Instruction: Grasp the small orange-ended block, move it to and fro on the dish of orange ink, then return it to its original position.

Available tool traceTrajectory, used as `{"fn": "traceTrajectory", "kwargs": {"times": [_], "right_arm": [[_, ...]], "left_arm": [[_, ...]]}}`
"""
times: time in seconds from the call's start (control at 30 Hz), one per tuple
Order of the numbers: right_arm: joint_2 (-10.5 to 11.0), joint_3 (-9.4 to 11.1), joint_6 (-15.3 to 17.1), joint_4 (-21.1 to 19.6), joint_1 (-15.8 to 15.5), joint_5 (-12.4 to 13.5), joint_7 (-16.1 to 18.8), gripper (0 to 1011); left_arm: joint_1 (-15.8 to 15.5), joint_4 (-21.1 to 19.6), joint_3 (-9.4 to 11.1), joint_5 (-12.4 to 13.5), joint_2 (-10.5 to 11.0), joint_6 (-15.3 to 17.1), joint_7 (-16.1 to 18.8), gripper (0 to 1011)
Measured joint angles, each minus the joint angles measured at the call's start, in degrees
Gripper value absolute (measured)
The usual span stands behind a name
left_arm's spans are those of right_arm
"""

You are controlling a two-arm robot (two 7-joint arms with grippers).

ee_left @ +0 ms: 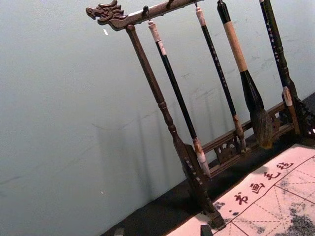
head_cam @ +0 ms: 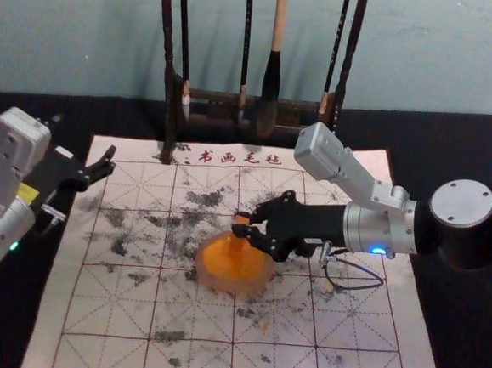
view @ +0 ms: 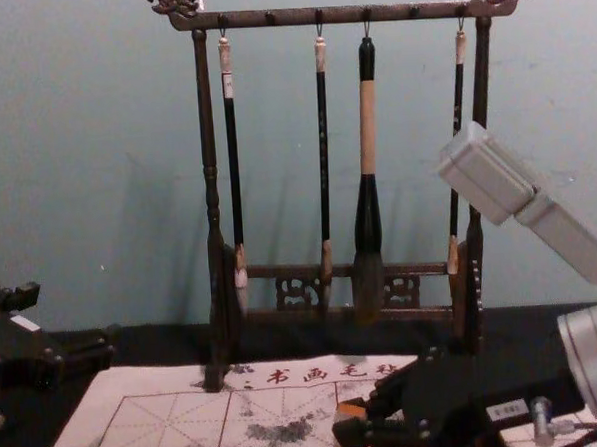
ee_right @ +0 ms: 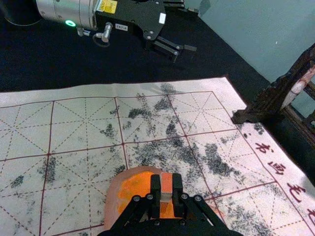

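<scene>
soft, middling light spreads over the wall (view: 94, 144), with faint, smudgy shadows falling on it to the left of the rack (view: 207, 138). the pale mat (head_cam: 354, 320) comes up brightest, while the dark cloth (ee_right: 49, 64) sinks almost to black; a blue light (head_cam: 379, 251) and a green one (ee_right: 70, 23) glow as small hot spots.

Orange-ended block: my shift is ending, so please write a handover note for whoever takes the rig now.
Right claw: closed on the block, over the ink dish on the mat.
Left claw: open, empty, near the mat's left edge.
Done: block gripped and brought to the dish.
To do: any remaining to-and-fro, then return. Strokes made and original spot: cannot tell.
</scene>
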Motion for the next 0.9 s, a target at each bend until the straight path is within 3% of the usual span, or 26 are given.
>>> {"fn": "traceTrajectory", "kwargs": {"times": [0.9], "right_arm": [[2.58, 0.53, -1.38, -1.63, -0.78, -0.64, 1.29, 124]], "left_arm": [[0.0, 0.0, 0.0, 0.0, 0.0, 0.0, 0.0, 1001]]}}
